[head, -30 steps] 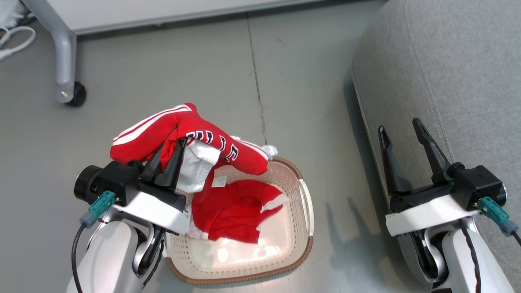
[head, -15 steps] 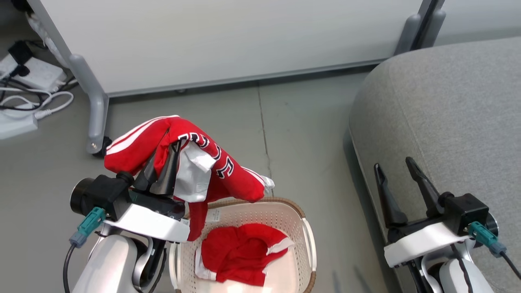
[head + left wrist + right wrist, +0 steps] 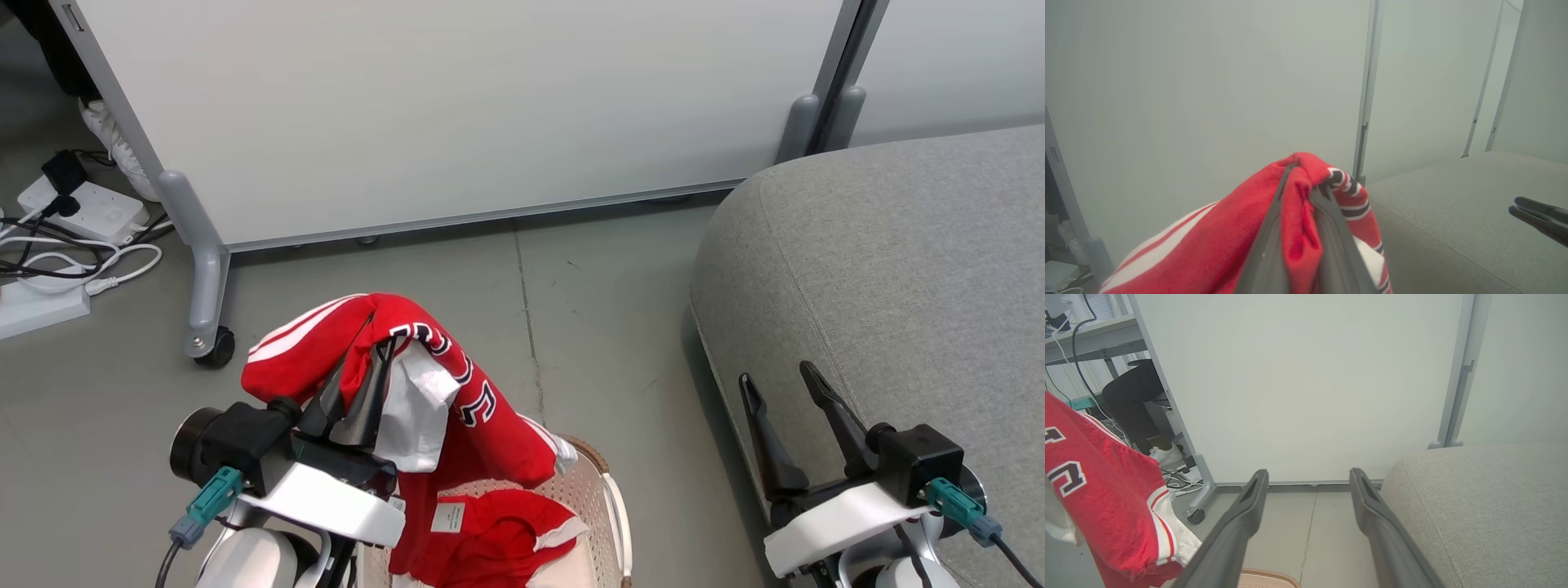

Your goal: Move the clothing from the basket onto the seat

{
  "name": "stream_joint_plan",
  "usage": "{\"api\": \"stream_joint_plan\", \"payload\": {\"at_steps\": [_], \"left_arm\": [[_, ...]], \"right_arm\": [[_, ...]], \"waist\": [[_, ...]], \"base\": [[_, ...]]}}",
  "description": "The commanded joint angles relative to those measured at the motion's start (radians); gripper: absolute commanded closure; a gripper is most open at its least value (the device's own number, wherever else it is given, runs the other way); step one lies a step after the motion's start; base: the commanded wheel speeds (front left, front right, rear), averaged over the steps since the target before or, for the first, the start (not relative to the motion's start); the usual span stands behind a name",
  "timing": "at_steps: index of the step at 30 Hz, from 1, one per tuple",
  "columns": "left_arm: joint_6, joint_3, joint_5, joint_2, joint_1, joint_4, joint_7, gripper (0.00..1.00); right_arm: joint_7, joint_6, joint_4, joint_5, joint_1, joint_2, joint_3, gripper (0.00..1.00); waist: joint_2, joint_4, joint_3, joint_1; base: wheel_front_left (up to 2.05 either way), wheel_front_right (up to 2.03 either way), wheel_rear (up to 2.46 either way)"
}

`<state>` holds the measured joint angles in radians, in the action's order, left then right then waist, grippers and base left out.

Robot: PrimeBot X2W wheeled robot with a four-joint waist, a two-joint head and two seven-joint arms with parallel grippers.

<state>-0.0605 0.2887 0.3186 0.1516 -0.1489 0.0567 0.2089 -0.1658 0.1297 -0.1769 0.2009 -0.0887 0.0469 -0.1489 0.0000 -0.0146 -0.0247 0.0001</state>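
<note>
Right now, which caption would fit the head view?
Left gripper holds red jersey over basket; open right gripper near grey seat.

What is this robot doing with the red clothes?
The robot's left hand is shut on a red jersey, holding it up above the basket. A second red garment lies in the basket. The right hand is open and empty near the grey seat, where the clothes are meant to go.

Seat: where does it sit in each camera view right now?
Head view: seat fills the right side.
Left wrist view: seat lower right, beyond the clothing.
Right wrist view: seat lower right.
Shared landmark: grey partition post behind the seat's far end.
</note>
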Motion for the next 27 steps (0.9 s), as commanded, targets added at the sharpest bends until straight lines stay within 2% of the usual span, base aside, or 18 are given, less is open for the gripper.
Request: {"api": "stream_joint_plan", "payload": {"at_steps": [1,15,20,27], "left_arm": [[0.004,-0.002,0.005,0.010,0.004,-0.008,-0.002,1.00],[0.016,0.009,0.010,0.019,0.011,-0.018,-0.016,1.00],[0.014,0.012,0.012,0.021,0.002,-0.010,-0.011,1.00],[0.009,0.023,0.013,0.019,-0.014,-0.004,-0.005,1.00]], "right_arm": [[0.004,0.002,0.002,0.006,0.010,0.007,-0.002,0.00],[0.005,0.002,-0.002,0.015,-0.005,0.007,-0.018,0.00],[0.007,0.002,-0.006,0.038,-0.040,0.006,-0.087,0.00],[-0.008,0.002,-0.020,0.105,-0.137,0.006,-0.251,0.00]], "waist": [[0.0000,0.000,0.000,-0.0001],[0.0000,0.007,0.001,-0.0001],[0.0000,0.009,-0.003,-0.0001],[0.0000,0.024,-0.011,-0.0001]], "base": [[0.00,0.00,0.00],[0.00,0.00,0.00],[0.00,0.00,0.00],[0.00,0.00,0.00]]}}
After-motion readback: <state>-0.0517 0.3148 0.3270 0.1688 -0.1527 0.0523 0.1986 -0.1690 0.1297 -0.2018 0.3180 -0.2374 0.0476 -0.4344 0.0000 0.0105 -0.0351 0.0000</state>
